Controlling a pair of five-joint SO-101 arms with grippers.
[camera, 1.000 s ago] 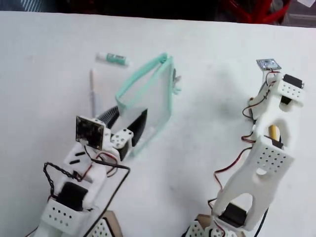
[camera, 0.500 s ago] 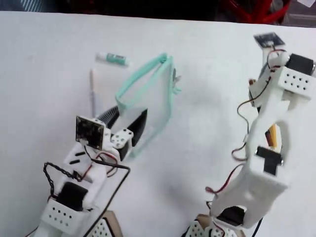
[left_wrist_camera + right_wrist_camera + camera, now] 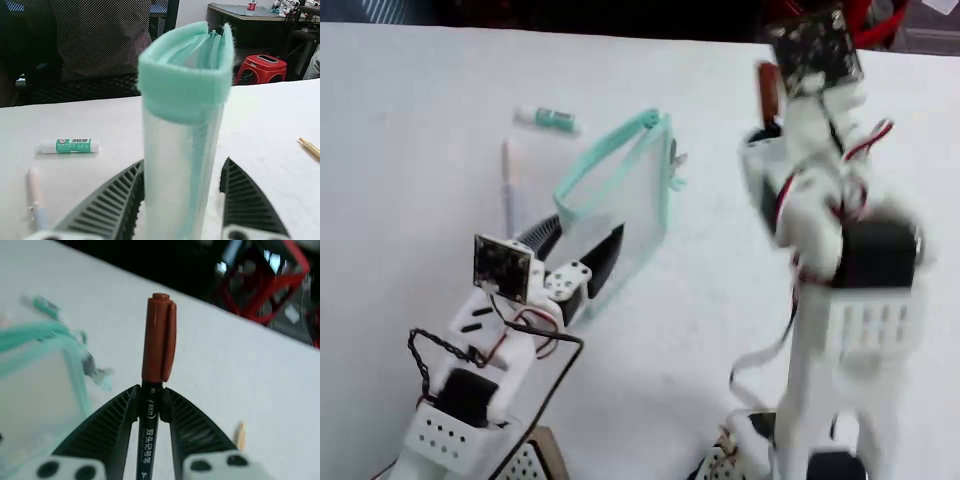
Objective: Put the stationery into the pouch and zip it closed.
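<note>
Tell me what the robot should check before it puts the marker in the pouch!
1. Marker gripped firmly in the right gripper: ok.
2. Pouch held upright by the left gripper: ok.
3. Pouch mouth open wide enough: cannot tell.
4. Marker above the pouch mouth: not ok; the high view shows it off to one side.
5. Glue stick and white pen packed: not ok; both lie on the table beside the pouch.
</note>
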